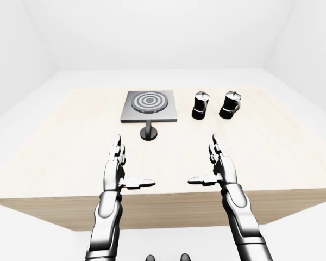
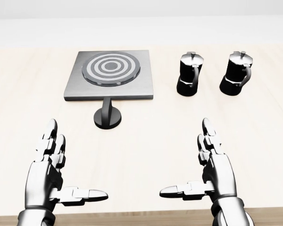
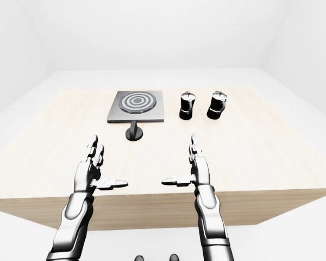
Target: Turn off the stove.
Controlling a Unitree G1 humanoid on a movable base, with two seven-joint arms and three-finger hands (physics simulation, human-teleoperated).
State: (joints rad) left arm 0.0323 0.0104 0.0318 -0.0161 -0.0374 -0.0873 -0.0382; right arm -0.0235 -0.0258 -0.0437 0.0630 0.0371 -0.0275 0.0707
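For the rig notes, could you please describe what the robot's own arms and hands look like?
Both are glossy white with darker joints. The left hand and right hand each have four segmented fingers and a thumb with rounded tips, on cylindrical forearms banded at the wrist. No cables, sleeves or markings show.

Table: pale wooden table (image 1: pixel 271 157), wide, with a thick edge along the bottom of the eye views.
Stove: grey square stove (image 2: pixel 110 76) sits flat, ringed burner on top.
Knob: black knob (image 2: pixel 107 116) stands just below the stove.
Pots: two black moka pots (image 2: pixel 189 75) (image 2: pixel 236 74) upright side by side, right of the stove.
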